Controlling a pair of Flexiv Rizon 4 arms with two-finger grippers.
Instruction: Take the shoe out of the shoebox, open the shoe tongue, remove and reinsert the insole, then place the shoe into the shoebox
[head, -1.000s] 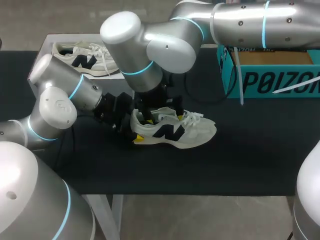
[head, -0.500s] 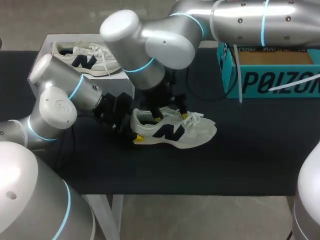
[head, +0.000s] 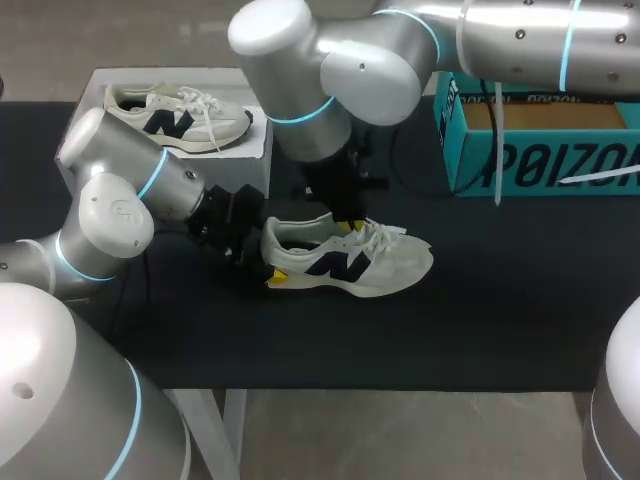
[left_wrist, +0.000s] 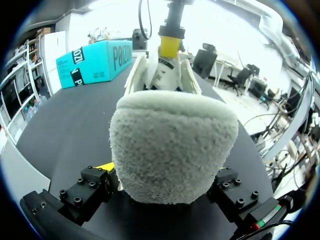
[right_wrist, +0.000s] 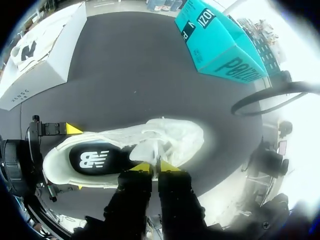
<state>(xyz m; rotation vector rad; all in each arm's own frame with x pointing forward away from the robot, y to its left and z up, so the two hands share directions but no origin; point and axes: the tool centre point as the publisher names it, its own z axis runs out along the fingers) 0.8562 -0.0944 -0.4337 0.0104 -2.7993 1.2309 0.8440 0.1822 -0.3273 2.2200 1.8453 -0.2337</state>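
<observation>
Right wrist view shows the shoe (right_wrist: 182, 140) lying on its sole on the black table (head: 500, 300), outside of any box. The right gripper (right_wrist: 155, 167) has its jaws almost together, and the thin white shoe tongue (right_wrist: 150, 149) is pinched between them and held up from the opening. Just left of these jaws and a little lower, the dark insole (right_wrist: 95, 159) sits flat inside the shoe.

The left gripper (left_wrist: 165, 187) is closed on the heel: the fuzzy heel cup fills the space between its jaws, and one finger presses on each side. The toe points away from these jaws.

I judge that the step in hand is opening the tongue, and that the insole is not yet taken out. The next move calls for the tongue to be folded forward over the laces while the heel is kept firm, so that the insole edge near the heel becomes free to grasp.

The white shoebox (head: 250, 160) with a second shoe (head: 175, 115) stands behind the left jaws; a teal box (head: 560, 160) is well apart.
</observation>
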